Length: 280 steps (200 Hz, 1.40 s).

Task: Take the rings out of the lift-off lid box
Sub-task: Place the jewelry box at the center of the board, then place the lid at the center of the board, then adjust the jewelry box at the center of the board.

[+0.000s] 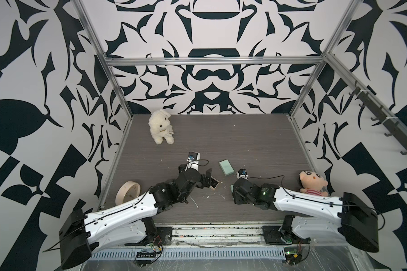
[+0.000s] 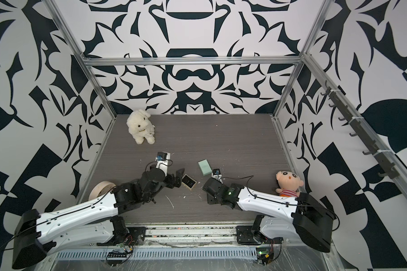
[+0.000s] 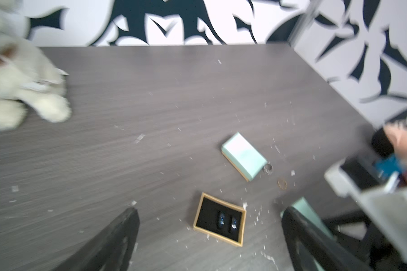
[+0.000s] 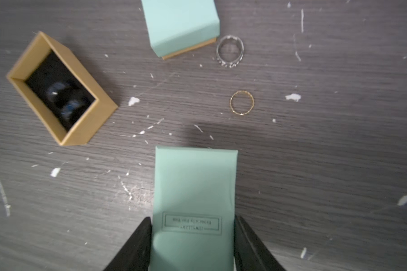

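Note:
The lift-off lid box (image 1: 213, 183) (image 4: 62, 89) stands open, a tan base lined with black foam. Two dark rings (image 4: 57, 92) (image 3: 221, 220) stand side by side in the foam. My left gripper (image 3: 209, 211) (image 1: 207, 178) is moving, open, well above the table and left of the box, holding nothing. My right gripper (image 4: 193, 220) is shut on the box's mint lid (image 4: 194, 187), held low over the table right of the base. A silver ring (image 4: 230, 51) and a thin gold ring (image 4: 242, 102) lie loose on the table.
A second mint box (image 1: 226, 167) (image 4: 181, 25), closed, lies behind the open one, beside the silver ring. A white plush dog (image 1: 161, 126) sits at the back left, a cartoon doll (image 1: 312, 184) at the right edge, a tape roll (image 1: 127, 192) at the left.

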Available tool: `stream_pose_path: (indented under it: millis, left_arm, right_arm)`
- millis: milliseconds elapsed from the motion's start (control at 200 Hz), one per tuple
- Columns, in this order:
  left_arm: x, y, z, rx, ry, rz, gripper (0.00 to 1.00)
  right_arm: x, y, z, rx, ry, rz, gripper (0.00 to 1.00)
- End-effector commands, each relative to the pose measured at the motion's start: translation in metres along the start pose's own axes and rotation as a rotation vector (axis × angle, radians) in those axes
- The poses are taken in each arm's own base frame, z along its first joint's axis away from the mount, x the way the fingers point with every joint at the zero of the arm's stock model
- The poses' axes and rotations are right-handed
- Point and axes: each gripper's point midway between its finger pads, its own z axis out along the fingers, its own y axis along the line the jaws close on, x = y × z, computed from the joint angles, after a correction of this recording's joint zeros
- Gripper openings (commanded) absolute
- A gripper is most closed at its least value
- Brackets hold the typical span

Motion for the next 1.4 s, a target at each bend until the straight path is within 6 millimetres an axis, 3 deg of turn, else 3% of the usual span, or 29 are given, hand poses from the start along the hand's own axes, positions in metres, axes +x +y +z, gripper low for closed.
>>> stream_pose_path:
  millis: [0,155,310,595,700,815,970,1395]
  left_arm:
    - [-0.011,0.045,-0.015,-0.157,0.036,-0.042,0.99]
    - [-0.023,0.083,-0.017,-0.241,0.078,-0.120,0.99]
    - [-0.024,0.098,-0.004,-0.269,0.151,-0.149,0.99]
    - [-0.042,0.120,0.018,-0.342,0.292,-0.164,1.00]
    - [-0.039,0.136,0.023,-0.391,0.297,-0.141,1.00]
    - [-0.030,0.157,0.022,-0.445,0.294,-0.175,0.99]
    - [-0.034,0.159,0.018,-0.456,0.274,-0.180,1.00]
    - [-0.028,0.158,0.024,-0.458,0.321,-0.186,1.00]
  right_arm:
    - [-0.011,0.011,0.004,-0.016,-0.026,0.034,0.57]
    - [-0.011,0.017,0.013,-0.010,-0.005,0.038,0.60]
    - [-0.014,0.022,0.014,-0.003,0.005,0.035,0.65]
    - [-0.045,0.024,-0.022,0.050,-0.057,0.044,0.62]
    - [-0.053,0.041,-0.026,0.010,-0.045,0.071,0.58]
    - [-0.054,0.068,-0.015,-0.042,0.013,0.084,0.54]
    - [-0.054,0.100,0.005,-0.084,0.086,0.098,0.41]
    - [-0.071,0.129,0.031,-0.034,0.091,0.114,0.40]
